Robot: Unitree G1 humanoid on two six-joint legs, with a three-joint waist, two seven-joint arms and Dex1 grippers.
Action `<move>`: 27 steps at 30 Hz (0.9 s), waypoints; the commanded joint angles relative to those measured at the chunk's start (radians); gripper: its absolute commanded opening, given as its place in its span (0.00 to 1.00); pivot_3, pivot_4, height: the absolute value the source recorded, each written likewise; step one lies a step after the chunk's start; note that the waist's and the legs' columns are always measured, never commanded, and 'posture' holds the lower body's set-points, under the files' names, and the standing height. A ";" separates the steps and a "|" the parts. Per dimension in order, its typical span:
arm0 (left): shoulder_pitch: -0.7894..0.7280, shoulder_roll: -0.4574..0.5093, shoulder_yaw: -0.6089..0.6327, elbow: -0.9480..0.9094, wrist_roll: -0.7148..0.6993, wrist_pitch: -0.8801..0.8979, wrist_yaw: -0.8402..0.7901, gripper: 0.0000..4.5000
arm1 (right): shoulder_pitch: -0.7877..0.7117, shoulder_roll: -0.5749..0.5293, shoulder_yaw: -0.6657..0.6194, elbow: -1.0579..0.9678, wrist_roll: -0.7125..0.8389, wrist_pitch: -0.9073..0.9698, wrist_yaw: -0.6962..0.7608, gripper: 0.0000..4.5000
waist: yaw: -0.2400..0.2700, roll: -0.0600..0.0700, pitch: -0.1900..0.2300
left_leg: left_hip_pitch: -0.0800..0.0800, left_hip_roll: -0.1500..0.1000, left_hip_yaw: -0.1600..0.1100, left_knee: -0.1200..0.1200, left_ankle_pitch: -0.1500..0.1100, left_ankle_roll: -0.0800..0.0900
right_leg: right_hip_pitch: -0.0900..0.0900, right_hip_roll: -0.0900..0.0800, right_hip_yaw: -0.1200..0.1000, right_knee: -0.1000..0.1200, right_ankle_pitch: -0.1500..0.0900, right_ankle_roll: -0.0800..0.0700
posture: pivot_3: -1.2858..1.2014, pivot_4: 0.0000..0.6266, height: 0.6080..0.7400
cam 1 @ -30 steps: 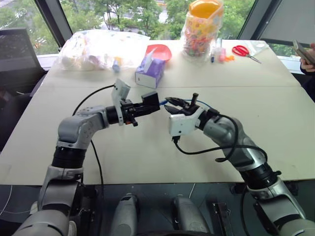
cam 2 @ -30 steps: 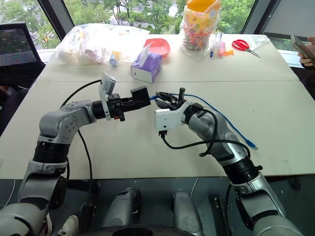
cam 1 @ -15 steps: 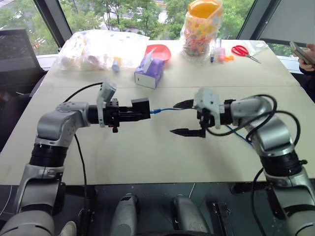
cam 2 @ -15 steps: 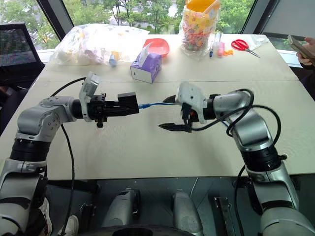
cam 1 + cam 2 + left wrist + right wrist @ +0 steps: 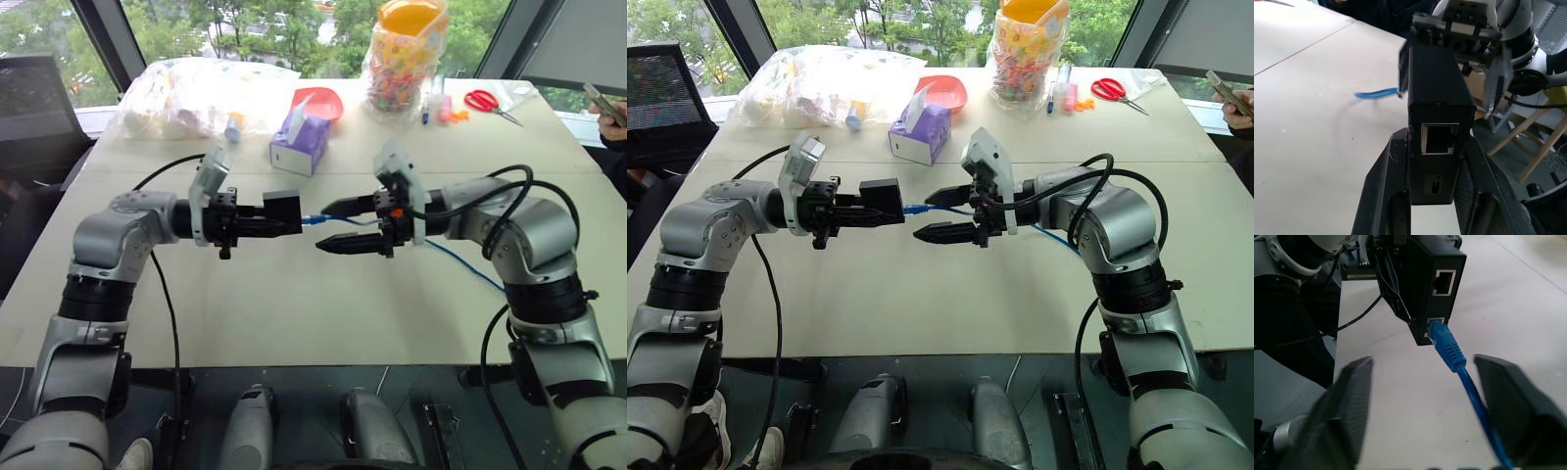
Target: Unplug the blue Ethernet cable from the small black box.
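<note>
Looking unfinished: blue cable is plugged into the box, left gripper clamping it, right gripper spread empty around the cord.

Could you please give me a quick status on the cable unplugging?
Left gripper shut on the black box. Right gripper open, jaws either side of the blue cable, not gripping. Cable plugged in. Nothing in the way.

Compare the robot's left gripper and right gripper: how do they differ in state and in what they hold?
The left gripper is shut on the small black box; the right gripper is open and holds nothing. The box sits clamped in the left gripper; the blue Ethernet cable, still plugged in, passes between the right gripper's fingers. Both are raised above the table, facing each other.
</note>
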 commanded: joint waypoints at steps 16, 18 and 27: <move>0.004 -0.017 -0.001 -0.040 0.008 -0.035 0.004 0.12 | -0.061 0.030 0.019 0.018 0.065 0.033 -0.027 0.39 | 0.000 0.000 0.000 | 0.000 0.000 0.000 0.000 0.000 0.000 | 0.000 0.000 0.000 0.000 0.000 0.000 | 0.52 0.24 0.96; 0.008 -0.017 -0.005 -0.046 0.009 -0.035 0.005 0.12 | -0.064 0.031 0.015 0.021 0.071 0.038 -0.028 0.39 | 0.000 0.000 0.000 | 0.000 0.000 0.000 0.000 0.000 0.000 | 0.000 0.000 0.000 0.000 0.000 0.000 | 0.52 0.24 0.96; 0.020 -0.015 -0.014 -0.056 0.021 -0.050 0.013 0.12 | -0.071 0.025 0.019 0.028 0.075 0.037 -0.029 0.39 | 0.000 0.000 0.000 | 0.000 0.000 0.000 0.000 0.000 0.000 | 0.000 0.000 0.000 0.000 0.000 0.000 | 0.52 0.24 0.96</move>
